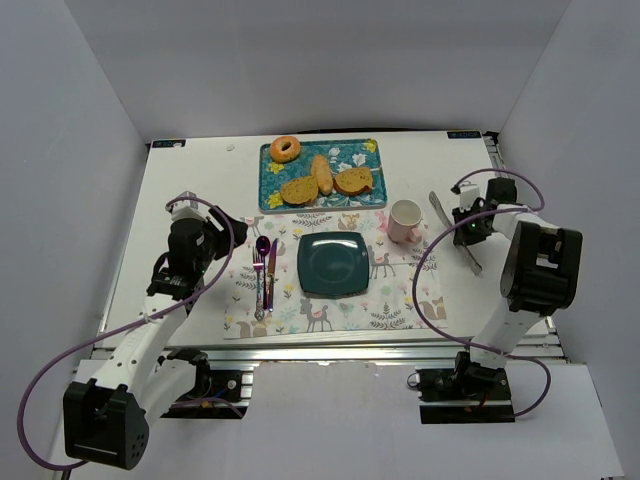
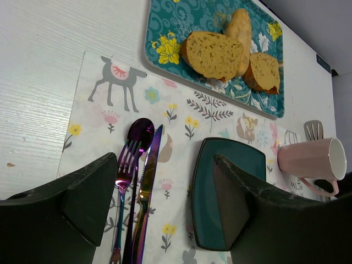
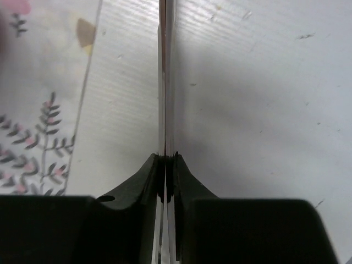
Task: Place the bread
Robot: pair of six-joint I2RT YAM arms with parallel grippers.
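Observation:
Three pieces of bread lie on the teal flowered tray (image 1: 366, 150): a slice (image 1: 299, 190), a long roll (image 1: 322, 173) and another slice (image 1: 354, 181), with a bagel (image 1: 285, 149) behind them. The left wrist view shows the slice (image 2: 212, 54), roll (image 2: 240, 27) and second slice (image 2: 264, 71). A dark teal square plate (image 1: 333, 263) sits on the placemat. My left gripper (image 1: 226, 232) is open and empty above the placemat's left side (image 2: 165, 159). My right gripper (image 1: 468, 226) is shut on thin metal tongs (image 3: 165, 82) on the table to the right.
A pink mug (image 1: 405, 220) stands right of the plate, also in the left wrist view (image 2: 311, 159). Purple fork, knife and spoon (image 1: 264, 270) lie left of the plate. The tongs (image 1: 445, 212) reach toward the back. White walls enclose the table.

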